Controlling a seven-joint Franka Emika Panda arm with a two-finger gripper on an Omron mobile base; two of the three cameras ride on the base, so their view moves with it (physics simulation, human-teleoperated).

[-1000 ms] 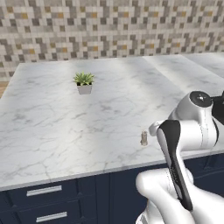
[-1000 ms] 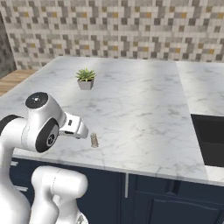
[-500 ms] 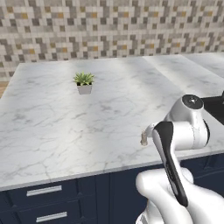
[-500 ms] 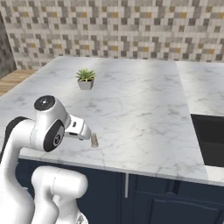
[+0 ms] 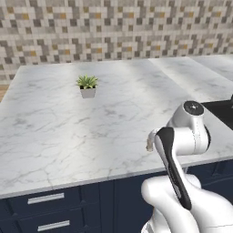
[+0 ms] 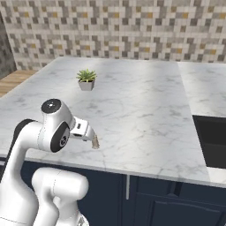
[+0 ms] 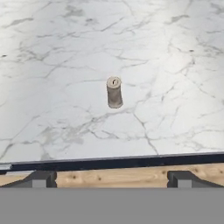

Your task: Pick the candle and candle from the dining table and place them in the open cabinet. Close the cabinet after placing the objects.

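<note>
**Task barely begun: stub not yet grasped**

The arm (image 5: 182, 150) is reaching over the near edge of the table (image 5: 54, 136), and the hand camera is looking down on the stub (image 7: 114, 92), the shorter grey-beige candle. The stub is standing upright on the marble close to the near edge, and it is peeking out beside the arm in both base views (image 6: 95, 142). The gripper (image 7: 111, 178) is hanging short of it, over the table's edge: its two fingertips (image 7: 40, 178) are standing wide apart, spread fully, with nothing between them and no contact with the stub.

A small plant (image 5: 87, 85) is sitting well apart, toward the far left of the table.

By the look of things, nothing is placed yet. The stub is waiting to be gripped and carried off. The taper on its brass holder and the cabinet cannot be made out from here, so placing both candles and shutting the door all seem to be left to do.
</note>
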